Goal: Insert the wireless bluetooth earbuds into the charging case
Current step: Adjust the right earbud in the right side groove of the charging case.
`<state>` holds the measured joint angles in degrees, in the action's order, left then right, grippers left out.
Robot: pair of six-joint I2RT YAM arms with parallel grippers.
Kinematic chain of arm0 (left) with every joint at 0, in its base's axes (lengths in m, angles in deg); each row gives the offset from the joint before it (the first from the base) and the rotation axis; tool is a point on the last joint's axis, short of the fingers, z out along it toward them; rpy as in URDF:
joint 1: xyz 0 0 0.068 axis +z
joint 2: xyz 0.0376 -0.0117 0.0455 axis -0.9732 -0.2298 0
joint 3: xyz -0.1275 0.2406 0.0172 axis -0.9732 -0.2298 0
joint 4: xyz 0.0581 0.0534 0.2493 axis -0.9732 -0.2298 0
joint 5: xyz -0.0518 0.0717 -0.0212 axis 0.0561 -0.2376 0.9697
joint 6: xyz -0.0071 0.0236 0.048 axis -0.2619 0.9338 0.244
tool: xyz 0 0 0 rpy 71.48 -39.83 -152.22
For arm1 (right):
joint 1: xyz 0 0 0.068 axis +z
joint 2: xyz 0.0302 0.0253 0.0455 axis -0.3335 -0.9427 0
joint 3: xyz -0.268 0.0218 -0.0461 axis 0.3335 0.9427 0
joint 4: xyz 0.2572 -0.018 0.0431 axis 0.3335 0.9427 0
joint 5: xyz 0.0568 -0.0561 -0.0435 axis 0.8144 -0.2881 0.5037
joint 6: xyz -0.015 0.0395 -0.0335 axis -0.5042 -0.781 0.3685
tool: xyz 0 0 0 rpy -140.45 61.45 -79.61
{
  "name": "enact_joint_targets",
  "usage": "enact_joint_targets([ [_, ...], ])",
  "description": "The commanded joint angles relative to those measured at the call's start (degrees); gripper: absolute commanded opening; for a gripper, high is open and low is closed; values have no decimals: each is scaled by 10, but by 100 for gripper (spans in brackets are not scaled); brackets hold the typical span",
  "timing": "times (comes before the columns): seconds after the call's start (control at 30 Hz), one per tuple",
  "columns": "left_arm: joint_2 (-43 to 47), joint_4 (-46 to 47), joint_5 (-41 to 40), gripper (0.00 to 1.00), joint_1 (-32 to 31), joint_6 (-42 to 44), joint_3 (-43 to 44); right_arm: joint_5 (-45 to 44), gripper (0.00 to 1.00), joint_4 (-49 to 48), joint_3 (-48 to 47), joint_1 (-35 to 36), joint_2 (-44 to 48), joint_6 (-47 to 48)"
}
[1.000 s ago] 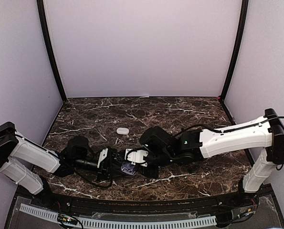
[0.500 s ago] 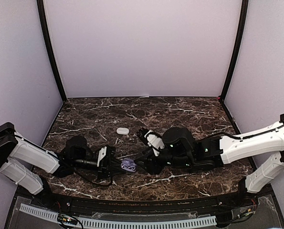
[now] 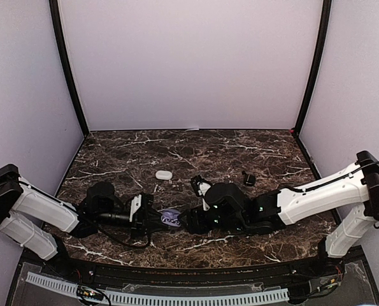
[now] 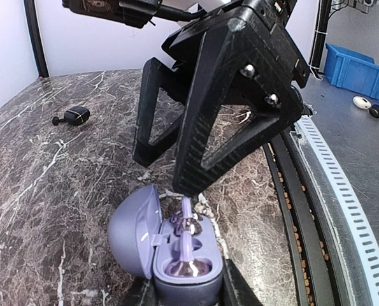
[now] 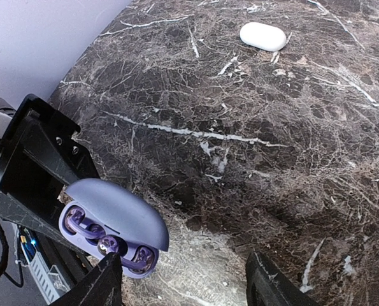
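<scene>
Left wrist view: clamping the open case point(image 4: 176, 271) in left gripper point(image 4: 189, 292), lid point(image 4: 133, 231) thrown back. Poising right gripper point(image 4: 164, 172) just above the case, jaws apart, one tip close over a purple earbud point(image 4: 186, 212) apparently not yet seated; cannot tell contact. Could tip the earbud out with an off-axis push, or shove the case loose. Beyond the case, leaving a dark object point(image 4: 74, 116) on worktop point(image 4: 49, 185).
</scene>
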<state>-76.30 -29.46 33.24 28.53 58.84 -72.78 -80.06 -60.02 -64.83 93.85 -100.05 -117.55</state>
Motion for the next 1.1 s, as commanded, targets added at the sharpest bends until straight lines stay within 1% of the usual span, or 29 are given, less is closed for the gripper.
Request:
enact_joint_targets([
  [0.0,15,9,0,4,-4,0,-3,-2,64,-26,-22,4,-12,-13],
  [0.33,15,-2,3,4,-6,3,1,8,59,-19,-39,3,-42,-12],
  [0.6,23,-6,0,4,-7,4,-1,4,43,-8,-33,3,-37,-16],
  [0.67,25,-6,-1,4,-7,4,-1,2,40,-7,-28,3,-35,-18],
  [0.87,27,-5,-2,4,-7,2,-2,5,37,-1,-29,4,-44,-6],
  [1.07,24,-5,-2,4,-7,-4,0,-37,35,38,-45,20,-64,0],
])
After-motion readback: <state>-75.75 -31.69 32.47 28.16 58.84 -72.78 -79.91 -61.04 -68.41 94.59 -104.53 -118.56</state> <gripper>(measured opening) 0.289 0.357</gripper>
